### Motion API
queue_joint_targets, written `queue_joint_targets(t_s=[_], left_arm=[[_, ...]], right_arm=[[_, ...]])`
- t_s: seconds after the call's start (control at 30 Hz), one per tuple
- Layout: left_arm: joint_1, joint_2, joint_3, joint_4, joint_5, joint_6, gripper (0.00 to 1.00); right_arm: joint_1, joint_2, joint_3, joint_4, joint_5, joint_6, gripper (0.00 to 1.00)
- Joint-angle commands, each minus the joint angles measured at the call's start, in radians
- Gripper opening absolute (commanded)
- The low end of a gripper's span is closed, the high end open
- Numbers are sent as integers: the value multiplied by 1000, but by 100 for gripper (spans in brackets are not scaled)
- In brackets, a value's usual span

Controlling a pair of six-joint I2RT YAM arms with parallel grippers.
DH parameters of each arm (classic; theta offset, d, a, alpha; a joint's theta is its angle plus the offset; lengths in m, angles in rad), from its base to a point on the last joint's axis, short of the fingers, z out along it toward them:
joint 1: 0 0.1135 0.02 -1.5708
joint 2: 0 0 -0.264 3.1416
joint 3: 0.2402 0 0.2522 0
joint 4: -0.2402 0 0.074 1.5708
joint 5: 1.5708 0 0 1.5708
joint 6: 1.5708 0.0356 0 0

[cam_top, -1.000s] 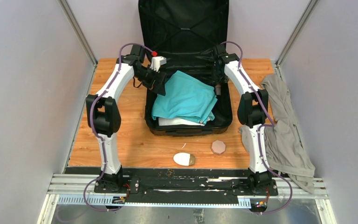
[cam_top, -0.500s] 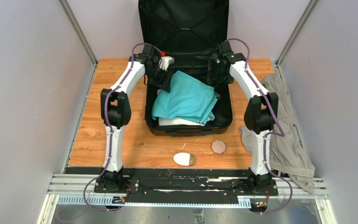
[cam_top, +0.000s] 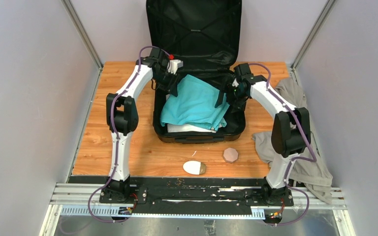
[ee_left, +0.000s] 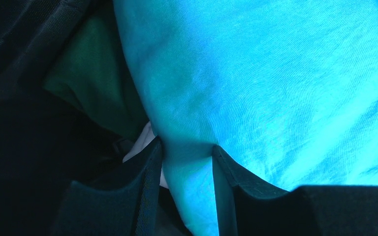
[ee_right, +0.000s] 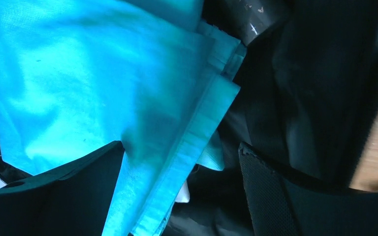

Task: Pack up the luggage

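Fingers (ee_left: pixel 138 196) of my left end effector (ee_left: pixel 187 169) pinch narrow on fold of teal cloth (ee_left: pixel 275 73). Right end effector (ee_right: pixel 182 167) wide, teal hem loose between. Cloth inside open luggage (cam_top: pixel 197 24), table (cam_top: pixel 128 152) centre, lid upright at 12 o'clock. Grey garment (cam_top: pixel 300 137) at 3 o'clock.

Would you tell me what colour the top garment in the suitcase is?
Plain teal; the garment in the suitcase shows best in the top external view.
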Motion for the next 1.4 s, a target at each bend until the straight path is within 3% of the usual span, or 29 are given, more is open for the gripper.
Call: queue_joint_targets(t_s=[0.0,0.1,0.37,0.47,0.77,0.93,0.97,1.17,1.27,1.37], left_arm=[[-4,-33,-14,-5,9,-11,0],[-3,-62,-44,-6,-18,-1,0],[-1,-215,-192,-3,-130,23,0],[0,-277,-268,15,-164,28,0],[2,-426,-461,44,-147,28,0],[2,-437,-497,69,-151,26,0],[2,-431,-485,70,-151,27,4],[-3,-362,-340,70,-156,3,49],[-9,-289,-245,68,-161,-18,55],[-18,-204,-163,68,-150,-50,57]], right_arm=[[8,57,-22,56,-101,54,90],[8,109,3,107,-135,65,85],[21,244,258,92,-144,28,44],[29,288,352,59,-137,3,36],[82,506,623,-74,-161,-43,33],[84,501,606,-116,-59,-51,34],[80,471,580,-121,-20,-56,34],[61,206,285,-68,120,-52,35],[61,123,186,-50,147,-51,40],[59,92,135,-52,155,-50,59]])
